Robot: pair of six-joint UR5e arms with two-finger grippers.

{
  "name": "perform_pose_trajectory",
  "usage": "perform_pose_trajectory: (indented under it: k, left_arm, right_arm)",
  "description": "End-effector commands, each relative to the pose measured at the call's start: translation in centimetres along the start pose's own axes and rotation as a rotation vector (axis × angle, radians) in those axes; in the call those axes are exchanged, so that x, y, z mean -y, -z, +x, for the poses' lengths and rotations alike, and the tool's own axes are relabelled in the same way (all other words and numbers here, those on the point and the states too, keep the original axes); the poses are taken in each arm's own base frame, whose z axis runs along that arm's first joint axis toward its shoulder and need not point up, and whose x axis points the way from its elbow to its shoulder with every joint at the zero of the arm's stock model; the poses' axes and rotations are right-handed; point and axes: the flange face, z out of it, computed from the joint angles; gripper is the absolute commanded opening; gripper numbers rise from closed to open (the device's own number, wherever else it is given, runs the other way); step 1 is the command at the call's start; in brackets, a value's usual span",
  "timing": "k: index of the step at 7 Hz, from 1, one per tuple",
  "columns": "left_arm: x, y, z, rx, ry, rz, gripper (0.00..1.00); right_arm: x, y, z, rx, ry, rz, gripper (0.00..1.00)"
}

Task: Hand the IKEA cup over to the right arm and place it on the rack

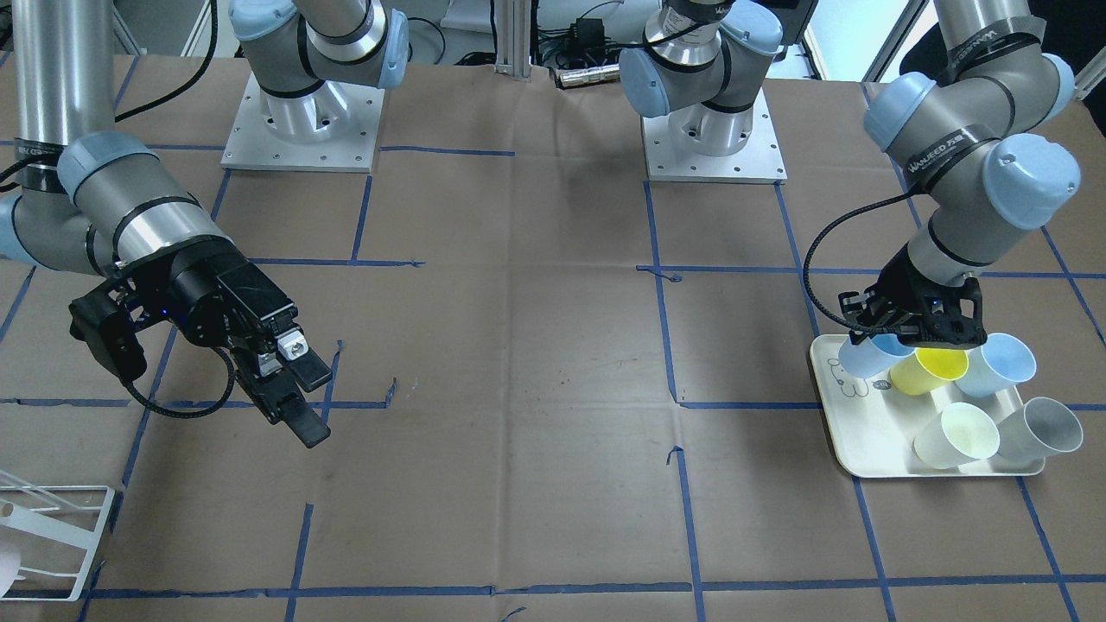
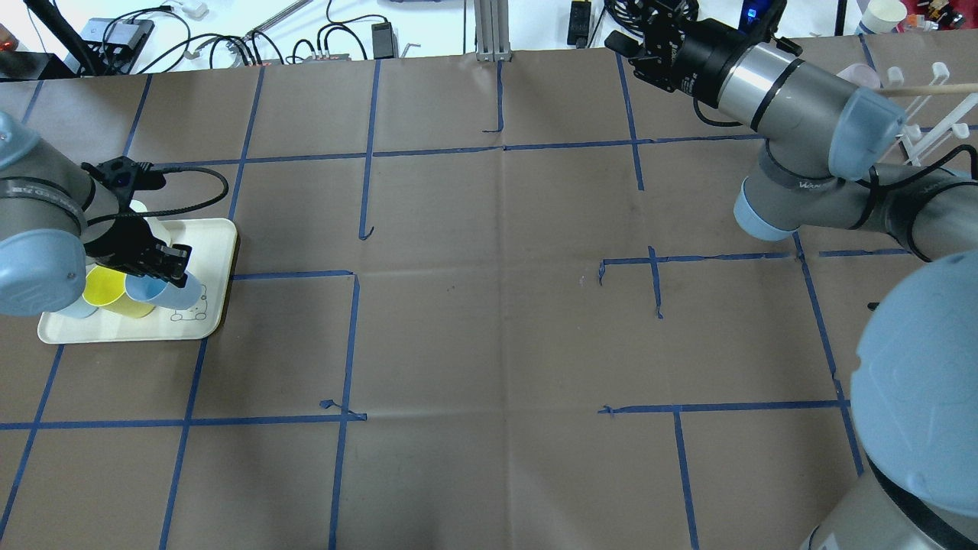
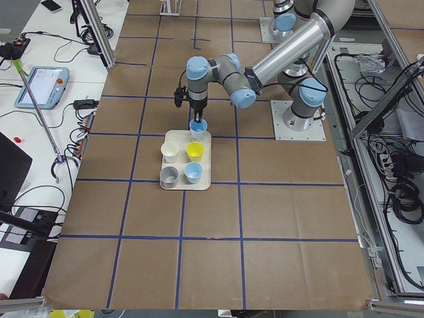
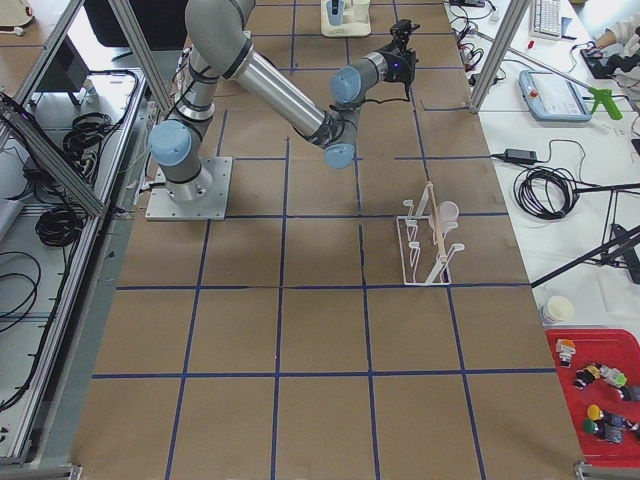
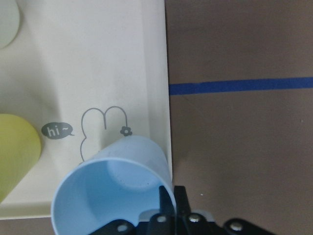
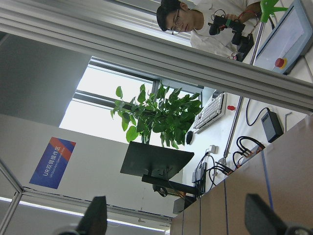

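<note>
My left gripper (image 1: 909, 335) is shut on the rim of a pale blue cup (image 1: 862, 357), which tilts over the corner of the cream bear tray (image 1: 864, 436). The left wrist view shows the fingers (image 5: 172, 201) pinching the cup's wall (image 5: 112, 186). The overhead view shows the same cup (image 2: 170, 291) under the left gripper (image 2: 157, 267). My right gripper (image 1: 311, 402) is open and empty, above the table and well apart from the tray. The white wire rack (image 1: 52, 544) stands at the table's edge, also seen in the overhead view (image 2: 928, 114) and the exterior right view (image 4: 425, 245).
On the tray lie a yellow cup (image 1: 929, 370), another light blue cup (image 1: 998, 363), a cream cup (image 1: 955, 436) and a grey cup (image 1: 1041, 428). A pale pink cup (image 4: 449, 211) hangs on the rack. Brown paper with blue tape lines covers the table.
</note>
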Motion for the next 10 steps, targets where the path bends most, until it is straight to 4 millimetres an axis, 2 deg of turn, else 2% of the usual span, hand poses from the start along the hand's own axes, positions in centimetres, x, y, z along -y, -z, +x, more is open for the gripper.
perform_pose_trajectory:
  k: [1,2,3,4,5,9,10]
  left_arm:
    - [2.2,7.9,-1.1,-0.017,-0.001,-0.031,0.0]
    - [3.3,10.6,-1.4,-0.018,-0.003,-0.03,0.0]
    - [4.2,12.3,-1.5,-0.015,-0.011,0.001,0.0]
    - [4.9,12.6,-1.0,-0.013,-0.04,0.023,0.0]
    - [6.0,13.0,0.2,-0.066,-0.109,0.119,0.0]
    - [9.4,11.7,2.8,-0.374,-0.237,0.397,0.0]
    - [10.0,12.1,3.4,-0.438,-0.268,0.469,0.0]
  right_arm:
    - [-0.2,0.0,-0.8,0.016,-0.057,0.004,1.0]
    - [-0.2,0.1,-0.7,0.016,-0.087,0.004,1.0]
    - [-0.3,0.0,-0.7,0.015,-0.089,0.004,1.0]
    - [-0.5,-0.2,-0.6,0.016,-0.087,0.001,1.0]
    - [-0.6,-0.3,-0.7,0.014,-0.083,0.019,1.0]
    - [-0.6,-0.2,-0.6,0.019,-0.072,0.04,1.0]
    - [-0.7,-0.1,-0.5,0.019,-0.071,0.04,1.0]
